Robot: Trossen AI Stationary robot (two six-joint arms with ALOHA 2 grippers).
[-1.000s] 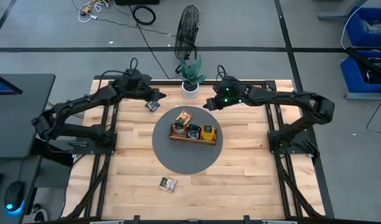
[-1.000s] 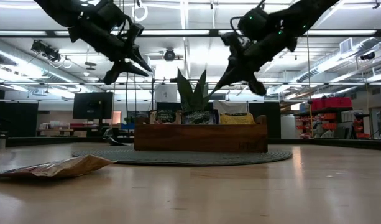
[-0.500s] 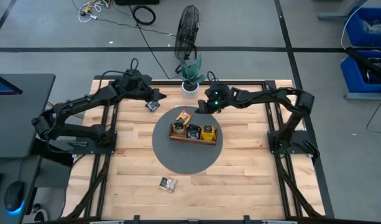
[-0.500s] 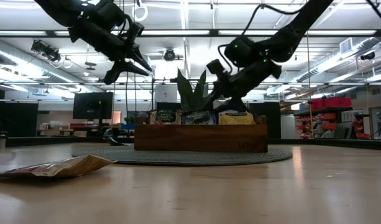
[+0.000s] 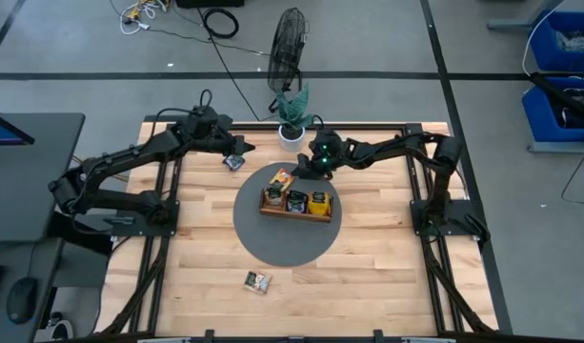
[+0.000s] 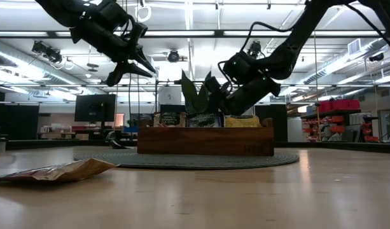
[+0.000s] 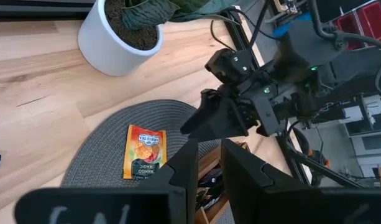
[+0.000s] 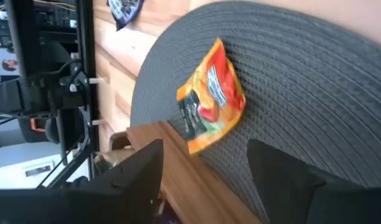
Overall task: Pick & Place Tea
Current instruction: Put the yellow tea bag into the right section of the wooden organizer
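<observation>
Right pincer (image 5: 306,170) moved in from the right, now open over orange sachet (image 5: 281,178) near tray's (image 5: 295,213) far edge.
Could pinch mat (image 5: 272,240) or hit tray wall; left pincer (image 5: 240,146): cannot tell if closed.

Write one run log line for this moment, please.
right hand: open, above orange sachet on mat | left hand: raised, waiting | tray: sachets inside

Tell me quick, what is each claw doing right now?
Left claw: raised, cannot tell if closed, nothing visibly held.
Right claw: open, empty, above the orange tea sachet.
</observation>
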